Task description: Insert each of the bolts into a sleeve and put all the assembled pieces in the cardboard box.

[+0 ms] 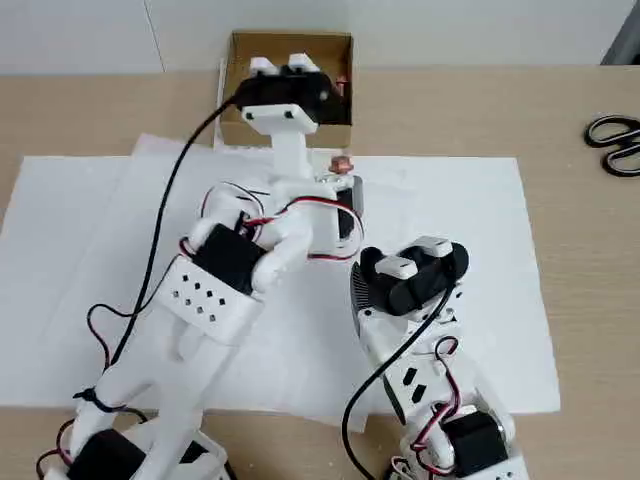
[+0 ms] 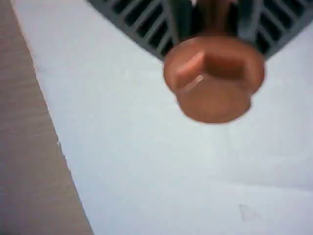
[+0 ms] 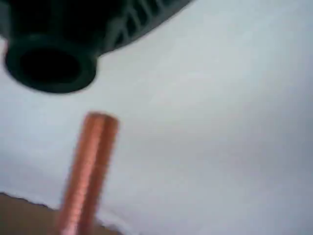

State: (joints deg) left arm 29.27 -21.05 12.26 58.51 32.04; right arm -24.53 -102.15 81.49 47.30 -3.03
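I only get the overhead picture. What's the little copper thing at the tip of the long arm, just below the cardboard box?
Observer: It's a bolt. The left tool has it clamped, and that tool's own camera shows its six-sided head close up.
Operator: Is the other arm holding anything?
Observer: Yes. The right tool grips a black sleeve, a short tube with an open end.
Operator: Is the bolt inside it yet?
Observer: No. The threaded end stops short of the opening, with white paper visible between them.
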